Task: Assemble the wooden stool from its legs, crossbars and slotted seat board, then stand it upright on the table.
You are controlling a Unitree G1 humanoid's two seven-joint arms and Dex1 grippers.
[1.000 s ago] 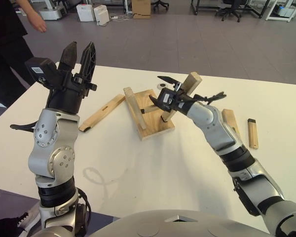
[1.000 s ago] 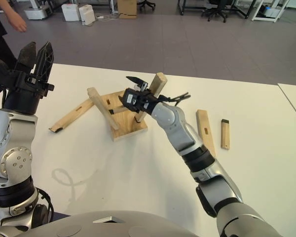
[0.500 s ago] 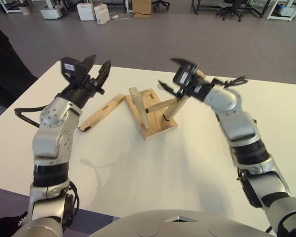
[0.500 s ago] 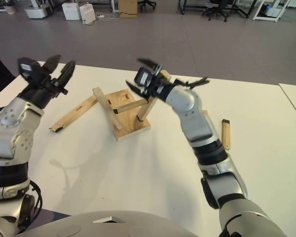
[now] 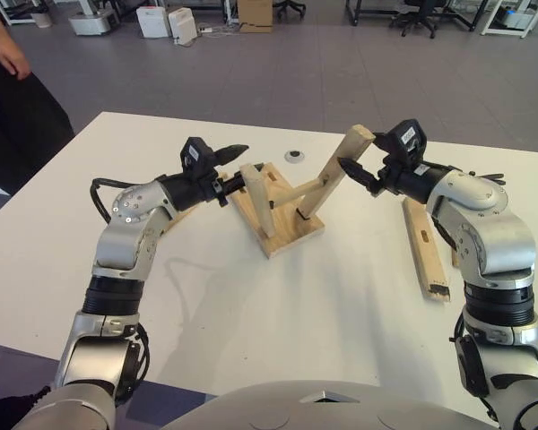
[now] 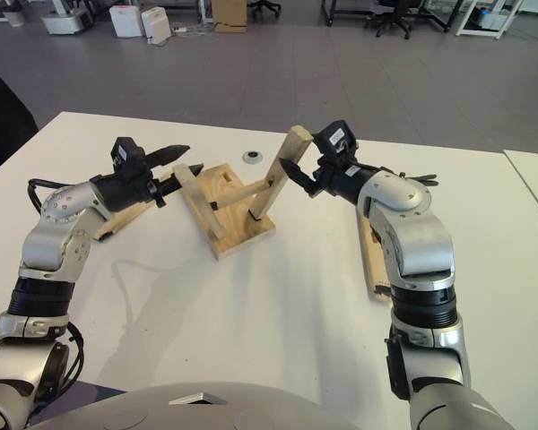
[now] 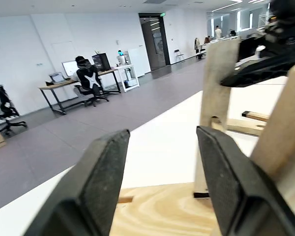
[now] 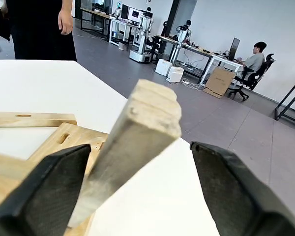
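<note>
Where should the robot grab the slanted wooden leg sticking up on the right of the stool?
Best to grip the slanted wooden stool leg near its free top end, coming from the robot's right. Its lower end is plugged into the flat pale wooden seat board and a thin wooden crossbar joins it lower down, so the upper part is bare. The open right pincer straddles it there.

Head stereo overhead; 2 wrist cams near stool [image 5: 278, 224].
</note>
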